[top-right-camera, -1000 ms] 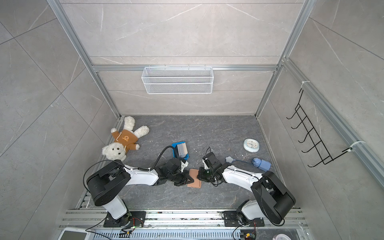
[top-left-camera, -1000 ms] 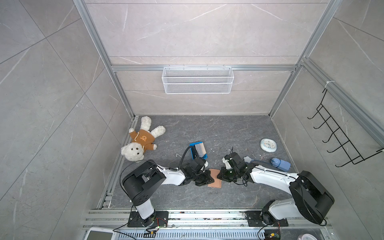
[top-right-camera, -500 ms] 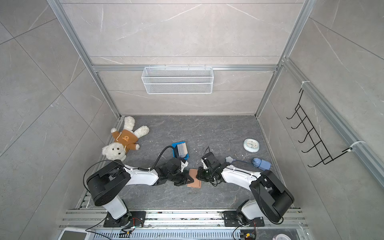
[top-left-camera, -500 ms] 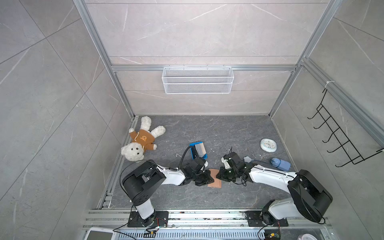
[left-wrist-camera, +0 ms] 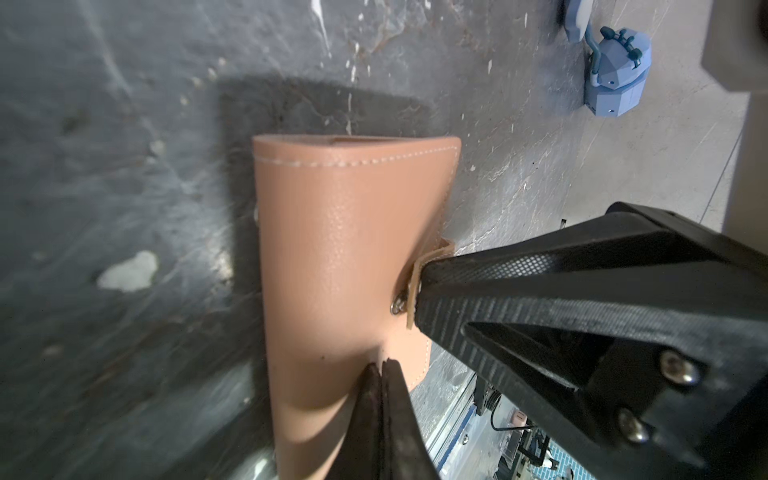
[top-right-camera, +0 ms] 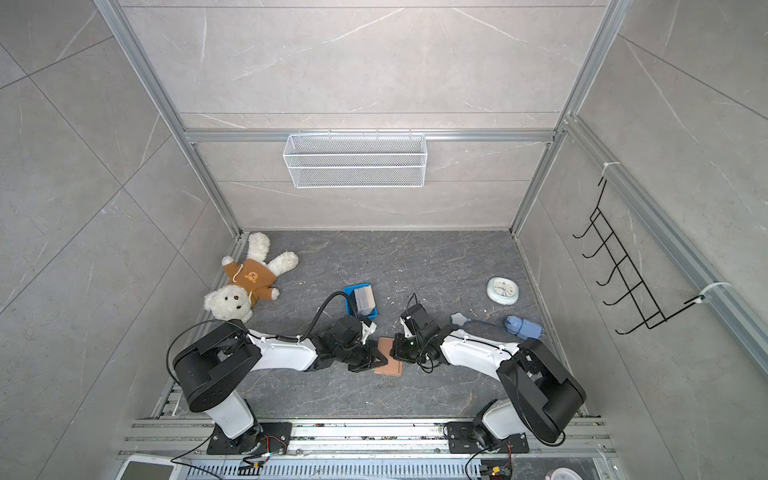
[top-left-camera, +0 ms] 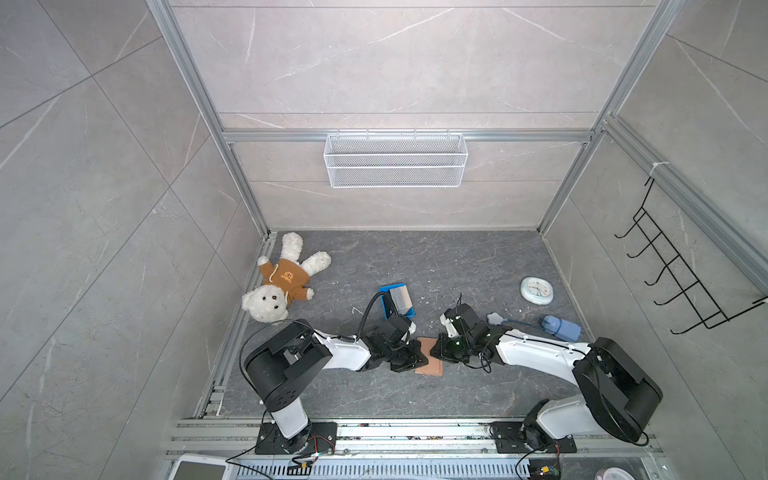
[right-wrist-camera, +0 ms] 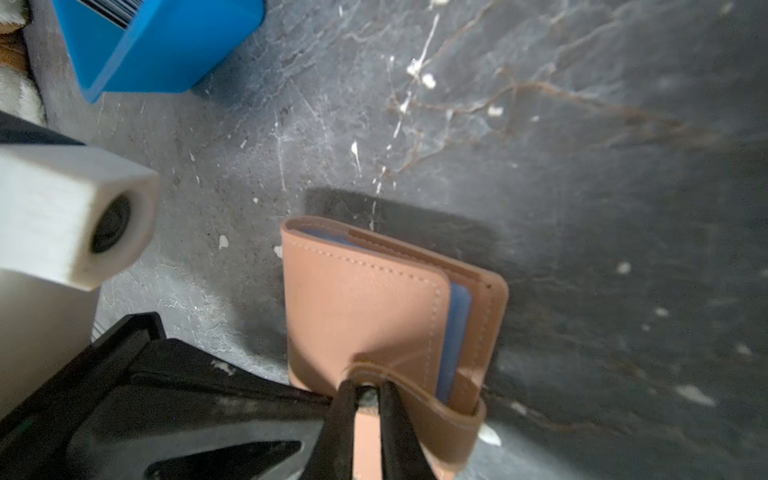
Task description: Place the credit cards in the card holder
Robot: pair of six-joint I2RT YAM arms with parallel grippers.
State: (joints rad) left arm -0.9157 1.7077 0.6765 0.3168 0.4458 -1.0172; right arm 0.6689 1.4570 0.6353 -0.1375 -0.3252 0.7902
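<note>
The tan card holder (top-left-camera: 432, 365) (top-right-camera: 390, 365) lies closed on the grey floor between the two arms. In the left wrist view my left gripper (left-wrist-camera: 383, 365) is shut with nothing between its jaws, and its tip presses on the holder's cover (left-wrist-camera: 345, 249). My right gripper (right-wrist-camera: 368, 387) is shut on the snap end of the strap (right-wrist-camera: 440, 411), which wraps round the holder's (right-wrist-camera: 361, 307) open edge. Blue sleeves show inside it. The credit cards (top-left-camera: 401, 300) (top-right-camera: 365, 301) stand stacked in a small blue tray (top-left-camera: 392, 287) just behind the left arm.
A teddy bear (top-left-camera: 282, 286) lies at the back left. A pale clock (top-left-camera: 537, 290) and a blue corded device (top-left-camera: 561, 327) lie to the right. A wire basket (top-left-camera: 395, 160) hangs on the back wall and a hook rack (top-left-camera: 681, 282) on the right wall.
The right arm has edged slightly left toward the card holder. The left arm and the holder have not visibly moved.
</note>
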